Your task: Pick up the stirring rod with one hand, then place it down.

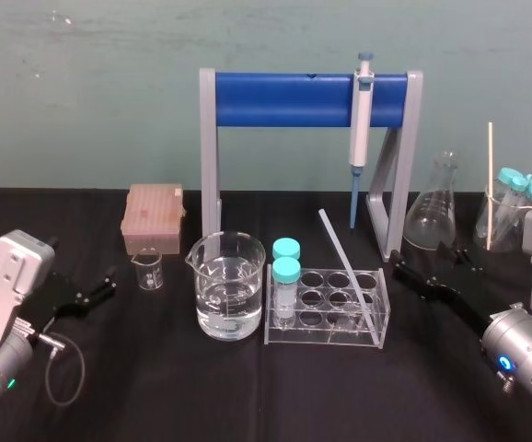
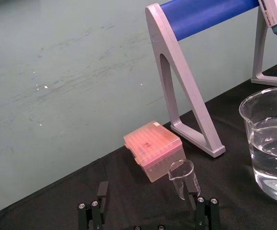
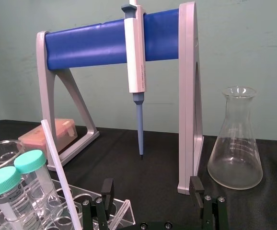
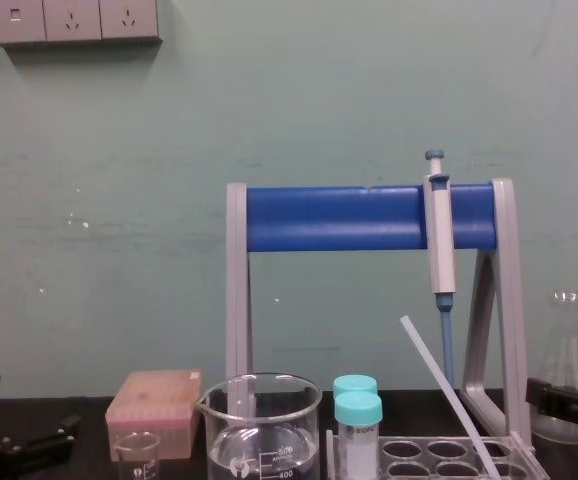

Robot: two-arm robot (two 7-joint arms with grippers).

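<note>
Whitish stirring rod (image 1: 347,265) aslant in rack (image 1: 321,333); right gripper (image 3: 151,188) beside it, spread, empty.

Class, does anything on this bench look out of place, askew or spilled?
The stirring rod leans at a slant in the tube rack, an odd home among wells meant for tubes. Nothing looks spilled or broken. Left gripper and right gripper sit idle at either side.
</note>
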